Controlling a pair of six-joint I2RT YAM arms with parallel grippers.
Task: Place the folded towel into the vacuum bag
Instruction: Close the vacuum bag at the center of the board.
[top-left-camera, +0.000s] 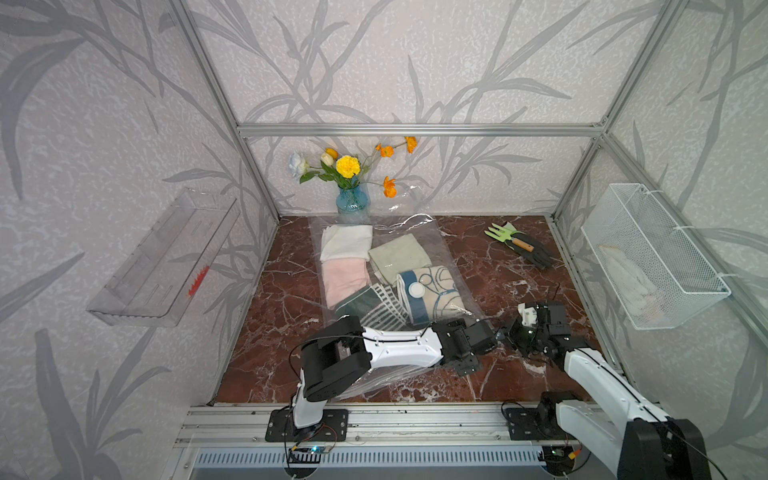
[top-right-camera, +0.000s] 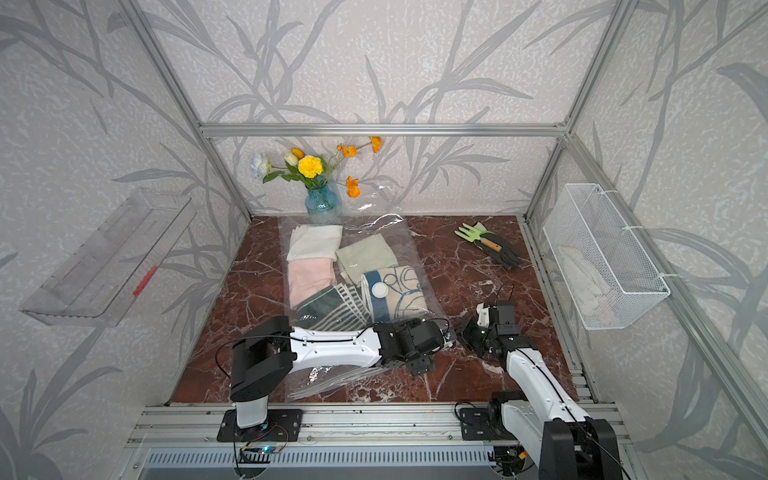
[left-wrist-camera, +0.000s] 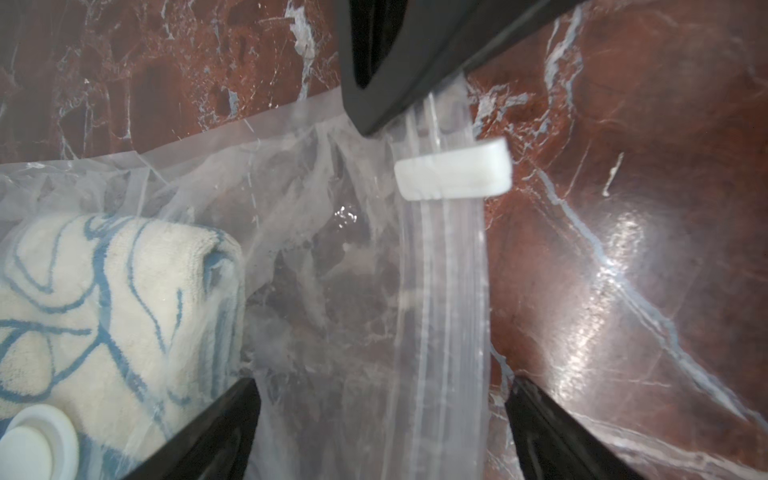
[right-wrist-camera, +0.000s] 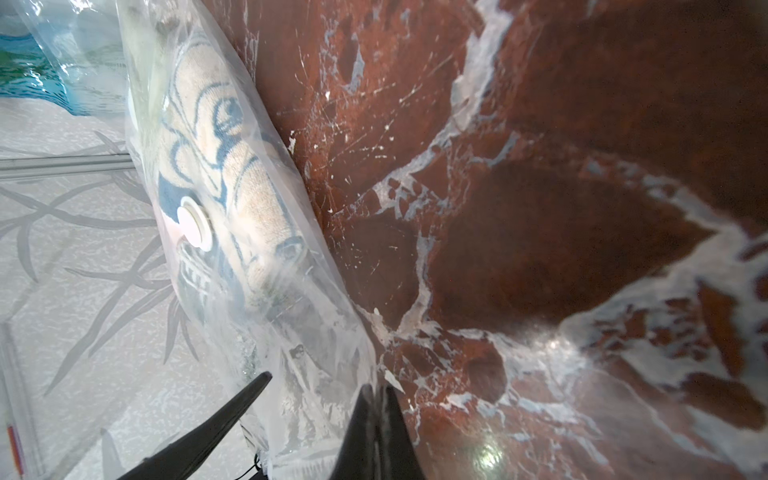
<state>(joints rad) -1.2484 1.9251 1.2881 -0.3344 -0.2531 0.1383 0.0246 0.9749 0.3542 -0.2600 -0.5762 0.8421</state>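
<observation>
The vacuum bag (top-left-camera: 432, 237) lies flat in the middle of the marble table and holds several folded towels. A cream folded towel with blue lines (top-left-camera: 440, 291) lies inside it under the round white valve cap (top-left-camera: 416, 289). My left gripper (left-wrist-camera: 382, 382) is open and straddles the bag's zip-seal edge, close to the white slider clip (left-wrist-camera: 453, 168). My right gripper (right-wrist-camera: 376, 388) is shut on the bag's edge near its front right corner. In both top views the two grippers meet there, the left gripper (top-left-camera: 490, 334) beside the right gripper (top-left-camera: 515, 332).
A blue vase of flowers (top-left-camera: 352, 199) stands at the back wall. A green garden fork on a black glove (top-left-camera: 519, 245) lies at the back right. A white mesh basket (top-left-camera: 652, 257) hangs on the right wall, a clear shelf (top-left-camera: 162, 262) on the left wall.
</observation>
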